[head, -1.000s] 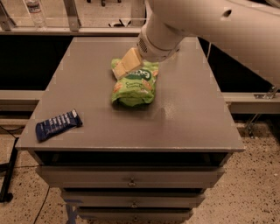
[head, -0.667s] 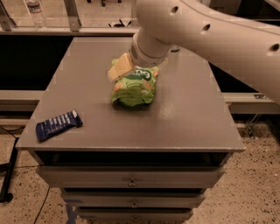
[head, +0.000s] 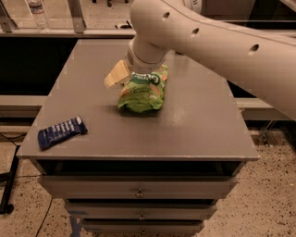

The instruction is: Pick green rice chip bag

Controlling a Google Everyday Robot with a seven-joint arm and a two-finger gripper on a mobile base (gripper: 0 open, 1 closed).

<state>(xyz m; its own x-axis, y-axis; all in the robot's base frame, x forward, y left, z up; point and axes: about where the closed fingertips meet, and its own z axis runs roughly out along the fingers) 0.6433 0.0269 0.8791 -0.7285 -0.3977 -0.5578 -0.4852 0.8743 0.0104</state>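
The green rice chip bag (head: 141, 93), light green with a dark green band and orange chip pictures, lies near the middle of the grey cabinet top (head: 194, 125). My gripper (head: 123, 77) is down at the bag's far upper-left end, with a tan part of it showing just left of the bag. The wrist covers the bag's top edge and the rest of the gripper. The thick white arm reaches in from the upper right.
A dark blue wrapped bar (head: 61, 132) lies near the front left corner of the top. Drawers (head: 138, 190) face me below the front edge. A clear bottle (head: 37, 9) stands on the far ledge at upper left.
The arm has swung further left and towards the camera over the bag. The bag stays in the same spot on the top.
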